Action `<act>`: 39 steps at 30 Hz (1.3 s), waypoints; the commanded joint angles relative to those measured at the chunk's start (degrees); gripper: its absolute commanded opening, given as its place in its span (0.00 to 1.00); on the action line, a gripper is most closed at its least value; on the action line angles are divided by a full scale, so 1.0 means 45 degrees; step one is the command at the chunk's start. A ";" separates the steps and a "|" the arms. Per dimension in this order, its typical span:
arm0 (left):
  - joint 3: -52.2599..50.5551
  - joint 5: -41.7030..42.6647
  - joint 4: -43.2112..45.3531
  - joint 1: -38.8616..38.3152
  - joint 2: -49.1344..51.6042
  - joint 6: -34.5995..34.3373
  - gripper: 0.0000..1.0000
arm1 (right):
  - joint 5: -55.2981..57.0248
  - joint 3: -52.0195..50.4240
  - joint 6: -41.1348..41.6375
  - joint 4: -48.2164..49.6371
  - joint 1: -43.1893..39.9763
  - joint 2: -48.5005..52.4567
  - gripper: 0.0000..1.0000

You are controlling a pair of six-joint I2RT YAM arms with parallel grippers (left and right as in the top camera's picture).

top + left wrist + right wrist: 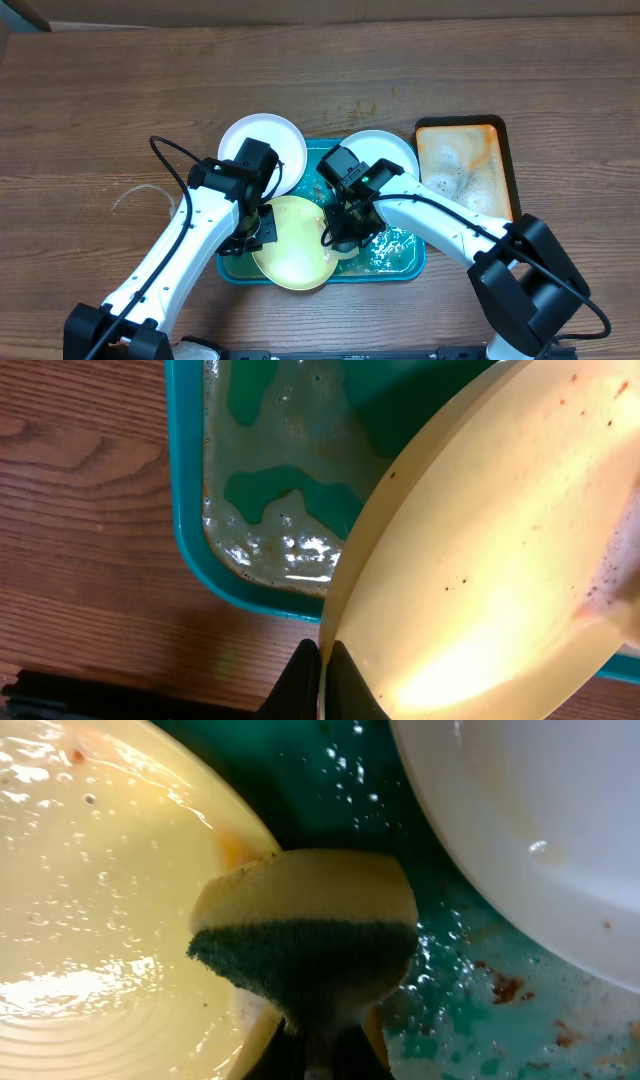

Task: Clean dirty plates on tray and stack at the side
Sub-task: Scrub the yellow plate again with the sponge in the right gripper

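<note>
A: How does the pale yellow round plate [110, 890] left of the right gripper [322, 1045] look?
B: Smooth, glossy and wet, with bright glints and faint rings. Right ahead of that gripper, the yellow foam sponge [305, 935] looks soft, its dark-green scouring face rough and matt.
A: And near the left gripper [322, 660]?
B: Beyond it the teal rectangular plastic tray [190, 530] shines under scummy foam; to its left the brown wooden table [80, 490] is matt and grained.
</note>
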 commanded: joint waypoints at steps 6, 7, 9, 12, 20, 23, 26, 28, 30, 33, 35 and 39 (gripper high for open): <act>0.0272 0.0107 0.0015 0.0034 -0.0049 0.0078 0.04 | 0.0141 -0.0078 0.0146 -0.0962 0.0083 0.0015 0.04; 0.0272 0.0107 0.0015 0.0034 -0.0049 0.0078 0.04 | 0.0146 -0.0078 0.0146 -0.1127 0.0083 0.0015 0.04; 0.0272 0.0107 0.0015 0.0034 -0.0049 0.0078 0.04 | 0.0253 -0.0078 0.0155 -0.1443 0.0083 0.0015 0.04; 0.0272 0.0107 0.0015 0.0034 -0.0049 0.0078 0.04 | 0.0272 -0.0078 0.0160 -0.1647 0.0083 0.0015 0.04; 0.0272 0.0102 0.0019 0.0034 -0.0049 0.0078 0.04 | -0.0010 -0.0078 0.0151 -0.1010 0.0194 0.0015 0.04; 0.0272 0.0102 0.0029 0.0034 -0.0049 0.0078 0.04 | 0.0015 -0.0078 0.0155 -0.0408 0.0593 0.0015 0.04; 0.0272 0.0107 0.0019 0.0034 -0.0049 0.0078 0.04 | 0.0651 -0.0078 0.0359 -0.0199 0.1064 0.0015 0.04; 0.0272 0.0107 0.0019 0.0034 -0.0049 0.0078 0.04 | 0.1418 -0.0078 0.0879 -0.0233 0.1311 0.0015 0.04; 0.0272 0.0107 0.0019 0.0034 -0.0049 0.0078 0.04 | 0.2016 -0.0078 0.1209 -0.0228 0.1462 0.0015 0.04; 0.0272 0.0107 0.0015 0.0034 -0.0049 0.0078 0.04 | 0.2579 -0.0078 0.1404 -0.0223 0.1467 0.0015 0.04; 0.0272 0.0107 0.0015 0.0034 -0.0049 0.0083 0.04 | 0.3065 -0.0078 0.1744 -0.0194 0.1389 0.0019 0.04; 0.0272 0.0107 0.0010 0.0034 -0.0049 0.0078 0.04 | 0.3764 -0.0078 0.1914 0.0194 0.1180 0.0015 0.04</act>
